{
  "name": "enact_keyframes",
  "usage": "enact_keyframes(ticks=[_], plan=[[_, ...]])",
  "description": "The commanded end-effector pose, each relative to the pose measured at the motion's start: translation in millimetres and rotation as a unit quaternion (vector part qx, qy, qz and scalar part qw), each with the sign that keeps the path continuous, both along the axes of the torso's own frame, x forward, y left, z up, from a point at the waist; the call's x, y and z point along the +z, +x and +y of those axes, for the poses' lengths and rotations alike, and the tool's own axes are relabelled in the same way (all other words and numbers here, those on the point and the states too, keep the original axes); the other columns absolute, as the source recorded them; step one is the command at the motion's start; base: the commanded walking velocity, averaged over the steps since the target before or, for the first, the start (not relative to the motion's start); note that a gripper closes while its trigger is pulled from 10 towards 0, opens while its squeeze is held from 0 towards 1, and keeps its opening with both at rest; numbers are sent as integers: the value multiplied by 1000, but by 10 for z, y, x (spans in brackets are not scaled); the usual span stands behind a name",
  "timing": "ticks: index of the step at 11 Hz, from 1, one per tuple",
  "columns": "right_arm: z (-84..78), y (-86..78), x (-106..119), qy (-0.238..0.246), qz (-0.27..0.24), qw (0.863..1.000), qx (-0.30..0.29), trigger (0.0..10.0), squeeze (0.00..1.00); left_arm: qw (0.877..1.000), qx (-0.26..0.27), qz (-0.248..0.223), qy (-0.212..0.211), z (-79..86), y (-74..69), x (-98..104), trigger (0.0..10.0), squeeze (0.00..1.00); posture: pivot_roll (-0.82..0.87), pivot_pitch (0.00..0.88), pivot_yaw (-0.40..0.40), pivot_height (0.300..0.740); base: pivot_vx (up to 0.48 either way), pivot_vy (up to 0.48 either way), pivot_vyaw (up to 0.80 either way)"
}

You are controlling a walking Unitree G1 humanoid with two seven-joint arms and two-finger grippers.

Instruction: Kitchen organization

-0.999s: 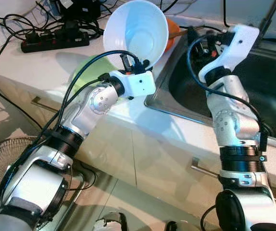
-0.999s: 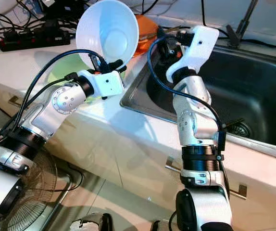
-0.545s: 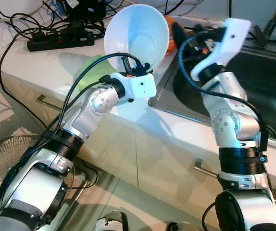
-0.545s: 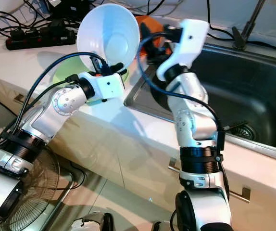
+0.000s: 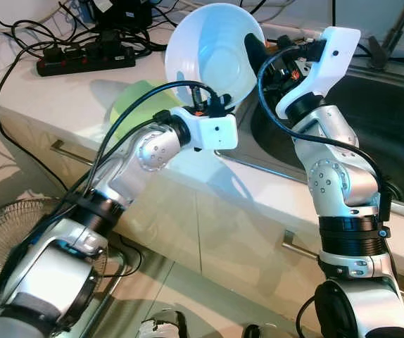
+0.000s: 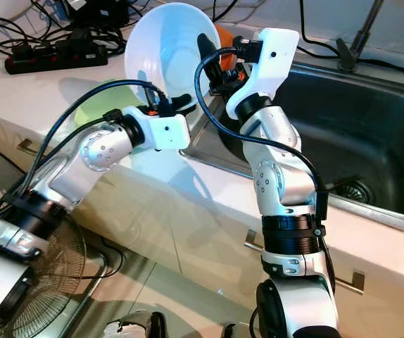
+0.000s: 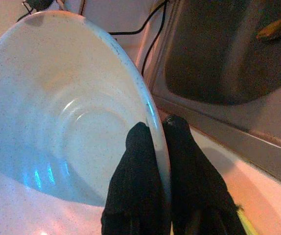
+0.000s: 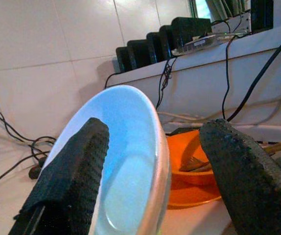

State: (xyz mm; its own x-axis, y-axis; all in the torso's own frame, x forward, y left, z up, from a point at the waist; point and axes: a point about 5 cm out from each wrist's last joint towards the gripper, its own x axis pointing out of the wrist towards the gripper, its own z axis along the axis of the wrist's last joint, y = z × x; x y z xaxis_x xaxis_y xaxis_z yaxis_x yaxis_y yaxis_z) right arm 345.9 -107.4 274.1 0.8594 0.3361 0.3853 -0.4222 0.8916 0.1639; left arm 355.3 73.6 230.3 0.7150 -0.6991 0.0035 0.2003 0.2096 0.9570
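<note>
Holding a white bowl (image 5: 212, 53) tipped on edge above the tabletop (image 5: 61, 98), the left gripper (image 7: 155, 142) pinches the rim, one finger inside the bowl and one outside, as the left wrist view shows. The bowl hangs in the air just beside the sink (image 5: 385, 127), its mouth turned toward the robot.

The right gripper (image 8: 155, 147) has its fingers spread wide and straddles the bowl's far rim: one finger (image 8: 74, 171) lies inside against the wall, the other (image 8: 248, 166) stands clear behind it, so nothing is clamped on that side yet. This looks like a hand-over from left to right, about midway: the right fingers are in place around the rim but not pressed together, and the left carries the whole weight.

An orange bowl (image 8: 192, 181) with what looks like a fork in it sits on the tabletop behind the white one, near the sink's corner. A green plate (image 5: 135, 102) lies flat on the tabletop under the left forearm. A black power strip (image 5: 82, 60) and its cables lie further back.

As for the tidying, little looks settled: the white bowl is aloft with no resting place, and the orange bowl and green plate sit out on the tabletop. Where the white bowl is bound I cannot tell.
</note>
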Motion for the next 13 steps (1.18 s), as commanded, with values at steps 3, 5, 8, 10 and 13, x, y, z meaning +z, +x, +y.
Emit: enact_keyframes(ticks=[3, 5, 8, 10, 13], plan=[[2, 38, -103, -12, 26, 1000, -8, 10000, 0, 999, -23, -25, 6, -33, -86, 72, 10000, 0, 81, 79, 49, 740, 0, 0, 0], [3, 74, -164, -16, 41, 999, -14, 10000, 0, 999, -34, -36, 2, -49, -138, 91, 10000, 0, 89, 81, 42, 740, 0, 0, 0], [-6, 99, -163, -17, 43, 999, -17, 10000, 0, 999, -33, -39, 5, -27, -156, 71, 10000, 0, 93, 84, 37, 740, 0, 0, 0], [-17, 116, -157, -16, 44, 999, -21, 3412, 0, 999, -30, -30, 16, -10, -176, -15, 10000, 0, 93, 86, 35, 740, 0, 0, 0], [-5, 119, -147, -19, 40, 999, -16, 0, 0, 999, -29, -29, 18, -15, -182, -33, 10000, 0, 95, 80, 32, 740, 0, 0, 0]])
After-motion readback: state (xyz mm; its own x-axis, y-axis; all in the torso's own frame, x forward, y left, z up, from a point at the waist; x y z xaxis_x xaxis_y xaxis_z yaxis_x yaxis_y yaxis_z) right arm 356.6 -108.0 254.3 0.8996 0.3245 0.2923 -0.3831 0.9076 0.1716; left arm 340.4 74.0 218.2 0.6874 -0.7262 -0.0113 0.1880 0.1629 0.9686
